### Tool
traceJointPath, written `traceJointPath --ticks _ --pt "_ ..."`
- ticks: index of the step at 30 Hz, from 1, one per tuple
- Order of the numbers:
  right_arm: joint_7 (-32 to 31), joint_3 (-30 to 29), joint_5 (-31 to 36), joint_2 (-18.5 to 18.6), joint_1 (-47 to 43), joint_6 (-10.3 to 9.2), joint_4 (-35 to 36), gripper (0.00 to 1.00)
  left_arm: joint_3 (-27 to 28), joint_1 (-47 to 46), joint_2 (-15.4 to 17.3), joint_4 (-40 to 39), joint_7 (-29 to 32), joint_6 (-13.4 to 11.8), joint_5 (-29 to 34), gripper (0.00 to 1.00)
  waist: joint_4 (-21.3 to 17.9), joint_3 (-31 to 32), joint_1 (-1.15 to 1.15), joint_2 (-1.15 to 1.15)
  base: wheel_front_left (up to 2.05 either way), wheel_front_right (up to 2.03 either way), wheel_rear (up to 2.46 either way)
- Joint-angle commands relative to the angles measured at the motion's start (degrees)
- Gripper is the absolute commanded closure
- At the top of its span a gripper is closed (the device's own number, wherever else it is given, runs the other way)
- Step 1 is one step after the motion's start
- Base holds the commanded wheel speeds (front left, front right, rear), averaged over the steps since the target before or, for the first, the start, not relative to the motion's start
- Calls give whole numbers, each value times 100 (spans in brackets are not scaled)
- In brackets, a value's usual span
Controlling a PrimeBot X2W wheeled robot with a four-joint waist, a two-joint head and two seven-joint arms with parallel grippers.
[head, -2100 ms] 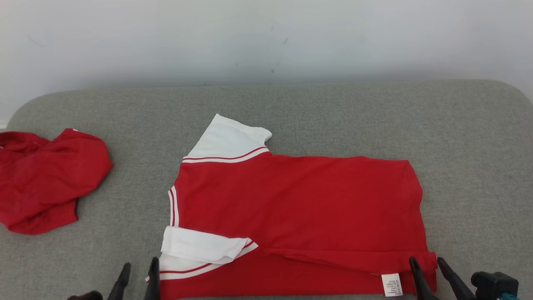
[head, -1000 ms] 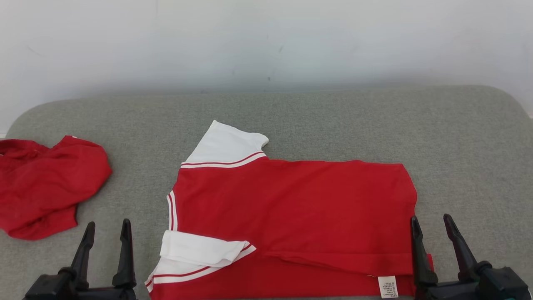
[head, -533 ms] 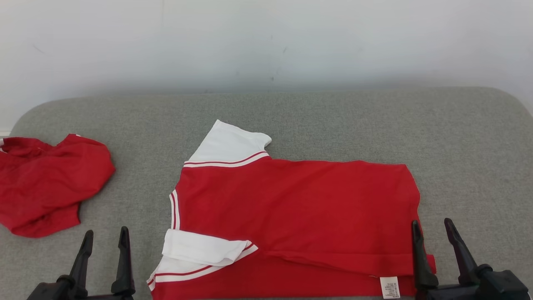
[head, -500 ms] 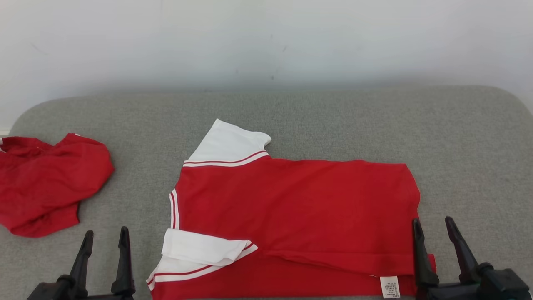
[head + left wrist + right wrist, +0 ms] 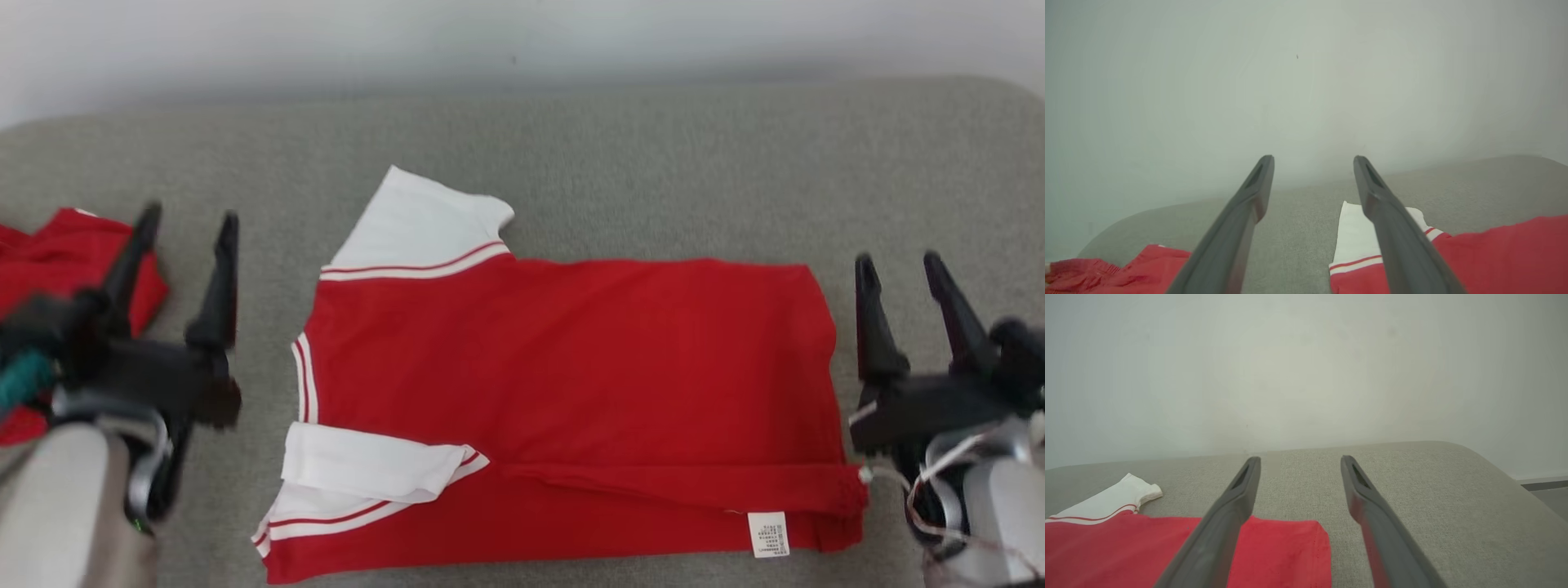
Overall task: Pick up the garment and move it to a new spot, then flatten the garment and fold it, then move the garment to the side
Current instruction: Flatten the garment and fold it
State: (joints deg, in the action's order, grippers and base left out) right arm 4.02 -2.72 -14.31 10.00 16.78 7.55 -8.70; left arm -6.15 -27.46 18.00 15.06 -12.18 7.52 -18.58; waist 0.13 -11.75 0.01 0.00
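The red garment (image 5: 571,392) is laid flat at the centre of the grey cushion (image 5: 653,163), its long side running from nine to three o'clock in the head view. A white sleeve (image 5: 416,220) with red striping is spread out at the garment's eleven o'clock corner. A second white sleeve (image 5: 367,461) is folded inward over the red cloth at seven o'clock. The near edge is turned up in a narrow band, and a small white label (image 5: 768,535) is seen at five o'clock.

The left gripper (image 5: 190,215) is held at nine o'clock of the garment, just beside its collar end. Its fingers are spread wide and nothing is held between them. The right gripper (image 5: 897,261) is held at three o'clock, just off the hem end — spread equally wide, and empty. In both wrist views the fingers are pointed toward the pale wall (image 5: 490,33), above the cushion.

A crumpled red cloth (image 5: 49,253) is lying at the nine o'clock edge of the head view, partly hidden behind the left gripper — it is not touched.
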Motion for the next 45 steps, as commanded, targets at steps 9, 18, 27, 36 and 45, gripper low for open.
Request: traceJointPath --ticks 9,18,27,36,45 --pt "-723 313 95 62 1480 -15 -878 0 -954 -2009 815 863 811 -10 -1176 0 -619 -1439 -1 0 0 0 0" --pt "-1233 845 -61 -65 2299 -15 -1767 0 -2348 -3206 1393 1864 1649 -11 -1929 0 -1054 -1696 -1 0 0 0 0" --pt "-1649 1447 -531 -217 2767 -15 -2268 0 -3325 -3783 1713 2508 2247 -11 -2542 0 -1363 -1803 -1 0 0 0 0" --pt "-1849 1991 -858 -343 3046 -13 -2494 0 -3838 -4127 1752 3071 2339 -11 -2921 0 -1535 -1961 -1 0 0 0 0" --pt "-1982 2237 -1168 -175 3114 -8 -2465 100 -4289 -4105 1701 3073 2268 -13 -3315 100 -1386 -1797 -1 0 0 0 0"
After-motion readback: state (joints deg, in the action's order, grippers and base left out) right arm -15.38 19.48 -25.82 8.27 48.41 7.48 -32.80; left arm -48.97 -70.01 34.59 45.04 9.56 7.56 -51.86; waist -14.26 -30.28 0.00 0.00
